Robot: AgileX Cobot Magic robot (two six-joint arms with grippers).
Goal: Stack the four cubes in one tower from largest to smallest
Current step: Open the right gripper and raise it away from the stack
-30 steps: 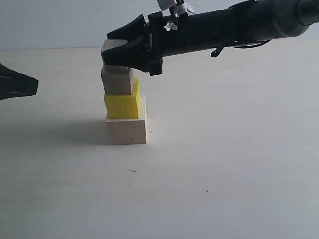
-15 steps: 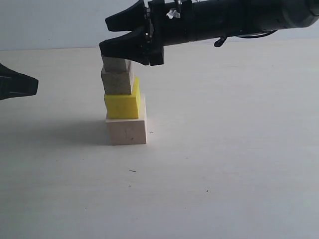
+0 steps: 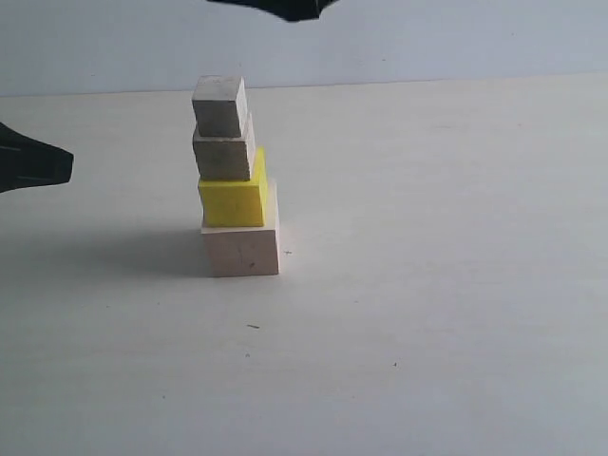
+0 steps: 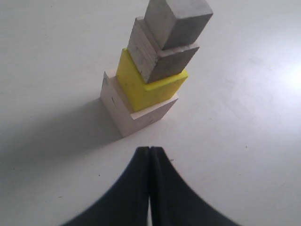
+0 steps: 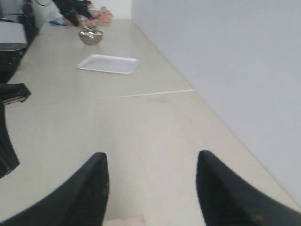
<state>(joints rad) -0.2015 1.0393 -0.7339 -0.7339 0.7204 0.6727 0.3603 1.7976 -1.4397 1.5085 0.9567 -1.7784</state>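
pale wood and yellow cube tower (image 3: 235,190): topple risk.
right tool (image 5: 151,159) spread, left tool (image 4: 149,157) pressed together; either one brushing its offset layers could tip it.

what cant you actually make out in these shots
Right gripper: exterior view's top edge cuts off all but a dark sliver.
Tower: right wrist view catches at most a pale sliver at its frame edge.
Clutter behind the bowl, right wrist view: too far and blurred to name.
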